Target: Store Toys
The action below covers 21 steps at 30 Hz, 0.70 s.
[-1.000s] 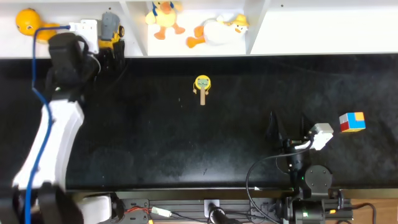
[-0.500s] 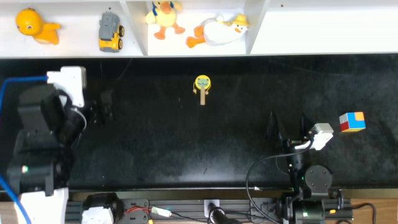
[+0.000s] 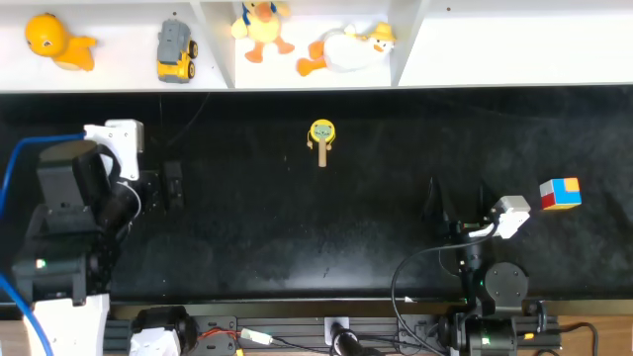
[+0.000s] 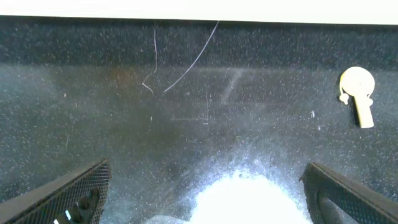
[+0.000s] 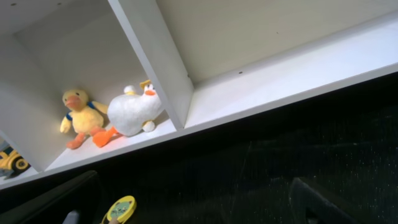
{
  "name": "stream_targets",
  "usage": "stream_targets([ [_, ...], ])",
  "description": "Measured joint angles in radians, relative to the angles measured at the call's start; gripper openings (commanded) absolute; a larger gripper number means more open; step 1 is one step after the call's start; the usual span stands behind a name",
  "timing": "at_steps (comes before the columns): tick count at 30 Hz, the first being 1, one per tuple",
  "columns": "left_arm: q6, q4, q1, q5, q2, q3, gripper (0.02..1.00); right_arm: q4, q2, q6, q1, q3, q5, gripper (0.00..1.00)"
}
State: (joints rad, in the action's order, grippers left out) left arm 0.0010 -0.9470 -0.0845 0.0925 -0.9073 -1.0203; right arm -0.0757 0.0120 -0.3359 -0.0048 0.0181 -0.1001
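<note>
On the black table lies a small yellow round toy with a stick handle point(image 3: 322, 138) point(image 4: 359, 90) point(image 5: 120, 210), near the shelf's middle. A coloured cube point(image 3: 560, 194) rests at the table's right side. The white shelf point(image 3: 415, 74) holds an orange duck point(image 3: 54, 40), a grey-and-yellow toy truck point(image 3: 175, 49) point(image 5: 9, 162), a yellow duck plush point(image 3: 262, 28) point(image 5: 79, 115) and a white goose plush point(image 3: 346, 49) point(image 5: 134, 112). My left gripper point(image 3: 170, 185) point(image 4: 205, 205) hangs open and empty over the table's left part. My right gripper point(image 3: 459, 201) point(image 5: 193, 208) stands open and empty near the front right, left of the cube.
The shelf's rightmost compartment point(image 3: 514, 40) holds nothing. A blue cable point(image 3: 25, 158) loops off the left arm. Bare black table surface point(image 3: 297, 227) stretches between the two arms.
My left arm has drawn back from the shelf to the table's left side, and the toy truck now stands in the shelf beside the orange duck. The right arm has not moved.
</note>
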Motion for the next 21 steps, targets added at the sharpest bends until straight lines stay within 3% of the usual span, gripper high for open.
stream_targets([
  [8,-0.002,0.098,0.0,0.004,0.109,0.101,0.998,0.0,0.0,0.0,0.0,0.0,0.0,0.996],
  [14,-0.012,0.388,0.0,0.005,0.445,0.406,0.998,0.0,0.0,-0.001,0.0,0.0,0.0,0.996],
  [21,-0.117,0.82,0.0,0.004,0.781,0.887,0.998,0.0,0.0,-0.001,0.0,0.0,0.0,0.996],
])
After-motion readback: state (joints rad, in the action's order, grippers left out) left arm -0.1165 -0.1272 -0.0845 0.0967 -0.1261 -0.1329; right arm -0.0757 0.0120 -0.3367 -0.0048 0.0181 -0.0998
